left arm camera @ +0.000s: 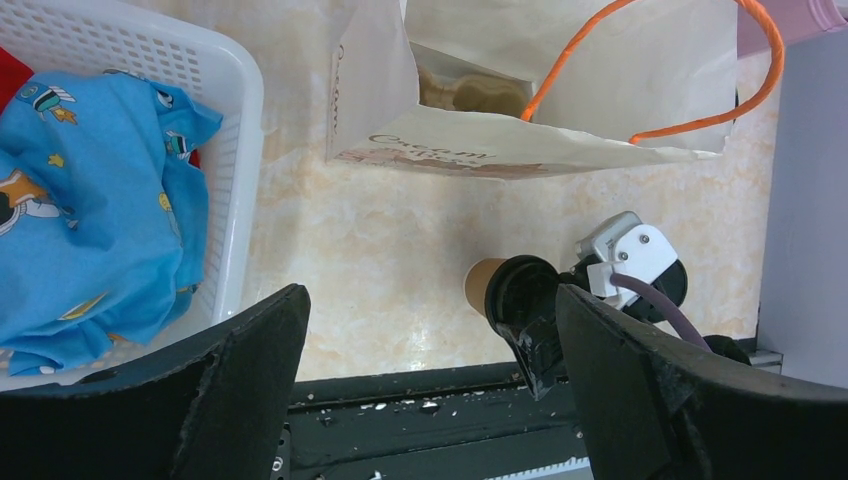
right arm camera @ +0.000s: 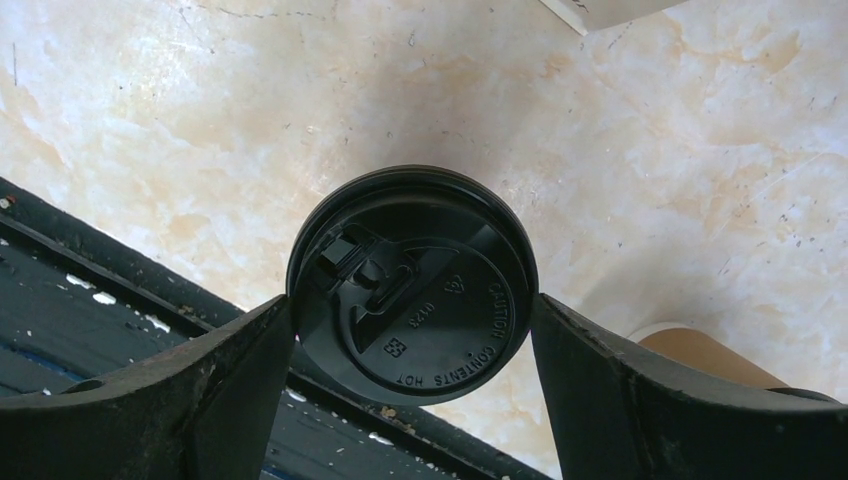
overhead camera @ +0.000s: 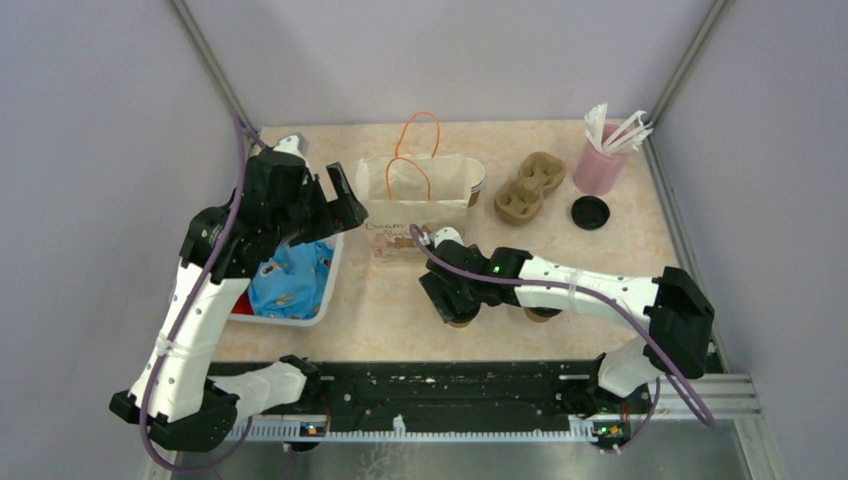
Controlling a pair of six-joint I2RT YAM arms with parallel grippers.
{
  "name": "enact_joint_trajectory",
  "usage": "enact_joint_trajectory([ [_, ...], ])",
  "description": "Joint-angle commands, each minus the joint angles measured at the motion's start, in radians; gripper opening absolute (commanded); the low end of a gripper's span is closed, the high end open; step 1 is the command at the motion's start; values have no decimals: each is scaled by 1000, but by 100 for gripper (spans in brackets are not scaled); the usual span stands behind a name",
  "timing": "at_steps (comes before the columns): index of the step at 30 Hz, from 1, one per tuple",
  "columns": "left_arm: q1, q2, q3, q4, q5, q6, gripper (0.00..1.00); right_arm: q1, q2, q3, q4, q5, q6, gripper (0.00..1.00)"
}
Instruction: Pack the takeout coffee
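Black-lidded brown cup (right arm camera: 410,285) upright near table (right arm camera: 600,120) edge, second cup (right arm camera: 700,352) just beside it.

Both arms, the left arm (overhead camera: 195,320) and the right arm (overhead camera: 590,285), have white shells with rows of small dark holes, and black joints. The left end effector (overhead camera: 343,197) and the right end effector (overhead camera: 455,305) are black, each with two broad matt fingers (left arm camera: 240,390). Just behind the right end effector sits a white-grey block (left arm camera: 625,250). A purple-grey cable (left arm camera: 655,305) runs back from it, tied with white straps. A small green light (overhead camera: 497,270) glows behind this wrist. A similar cable (overhead camera: 238,150) leaves the left one.
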Motion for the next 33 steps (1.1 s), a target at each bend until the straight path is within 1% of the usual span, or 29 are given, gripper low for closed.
enact_joint_trajectory([
  [1, 3, 6, -11, 56, -4, 22, 99, 12, 6, 37, 10, 16, -18, 86],
  [6, 3, 14, -11, 64, -2, 27, 99, 11, 12, 36, 10, 20, -24, 83],
  [15, 4, 13, -8, 60, -18, 32, 99, 11, 13, 23, 5, 36, -19, 82],
  [19, 3, 22, -4, 64, -28, 35, 99, 11, -12, 54, -33, 59, -27, 77],
  [23, 17, 52, 19, 88, -14, 15, 99, 12, -122, 101, -114, 68, -27, 76],
  [27, 57, 100, 51, 125, 19, 7, 99, 11, -315, 99, -152, 56, -38, 75],
  [30, 105, 141, 72, 158, 68, 25, 98, 10, -436, 152, -209, 105, -101, 74],
  [33, 138, 191, 95, 180, 97, 53, 97, 9, -476, 254, -271, 174, -204, 74],
])
